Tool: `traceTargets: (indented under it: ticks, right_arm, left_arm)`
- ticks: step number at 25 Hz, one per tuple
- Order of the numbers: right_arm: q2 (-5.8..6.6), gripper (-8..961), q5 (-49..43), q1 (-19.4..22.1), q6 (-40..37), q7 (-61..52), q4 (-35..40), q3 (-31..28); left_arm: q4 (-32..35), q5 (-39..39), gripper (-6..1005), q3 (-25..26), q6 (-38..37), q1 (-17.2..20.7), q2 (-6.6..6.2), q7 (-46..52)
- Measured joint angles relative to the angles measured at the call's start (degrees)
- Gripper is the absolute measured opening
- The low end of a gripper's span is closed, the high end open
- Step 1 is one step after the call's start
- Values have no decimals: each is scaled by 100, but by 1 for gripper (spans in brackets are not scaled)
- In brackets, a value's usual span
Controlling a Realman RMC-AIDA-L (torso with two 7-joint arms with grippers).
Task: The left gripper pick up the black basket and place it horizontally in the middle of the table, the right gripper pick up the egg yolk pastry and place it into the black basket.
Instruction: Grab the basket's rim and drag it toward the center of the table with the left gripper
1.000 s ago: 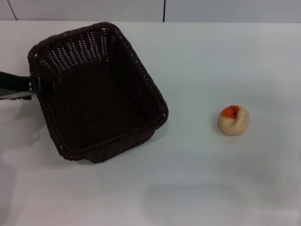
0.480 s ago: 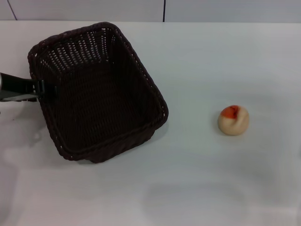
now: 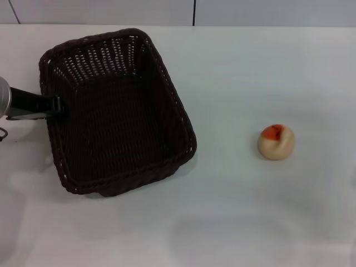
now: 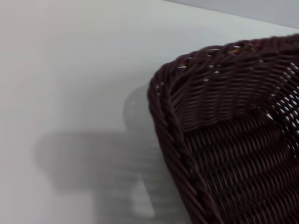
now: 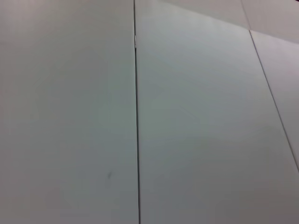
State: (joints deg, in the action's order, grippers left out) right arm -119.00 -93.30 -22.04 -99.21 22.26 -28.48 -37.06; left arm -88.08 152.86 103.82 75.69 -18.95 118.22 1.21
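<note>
The black basket sits on the left half of the white table, slightly skewed, with its short sides toward the back and front. My left gripper reaches in from the left edge and is shut on the basket's left rim, one finger inside and one outside. The left wrist view shows a corner of the basket close up, above the table. The egg yolk pastry, a pale bun with an orange-red patch, lies alone on the right side. The right gripper is out of view.
A grey wall with a dark vertical seam runs behind the table's far edge. The right wrist view shows only pale panels with seams.
The basket has turned and shifted a little to the right, sitting squarer to the table. My left gripper came further in with it, and its silver wrist now shows at the left edge.
</note>
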Motion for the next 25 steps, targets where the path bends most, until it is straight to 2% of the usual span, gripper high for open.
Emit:
traceTargets:
  ticks: [4,12,15,16,20,21,25]
  right_arm:
    - [0,521,-5,14,22,8,0,-6]
    - [-8,521,-9,93,-19,12,-24,-27]
    - [-9,521,4,127,-24,21,-45,-47]
    - [-9,521,22,142,-12,34,-53,-57]
    - [-14,520,46,150,13,186,-67,-80]
    - [-22,520,57,154,17,338,-96,-110]
    - [-27,520,115,173,20,449,-138,-141]
  left_arm:
    - [-38,-22,260,-9,-5,-3,-1,-77]
    - [-389,-151,239,204,22,-13,-15,-513]
    - [-549,-537,231,672,113,-59,-25,-972]
    - [-570,-805,228,1010,294,-200,-29,-1339]
    - [-542,-1073,216,1399,572,-463,-31,-1859]
    - [-523,-1236,214,1610,757,-688,-36,-2245]
    - [-483,-1530,202,1811,882,-912,-59,-2718]
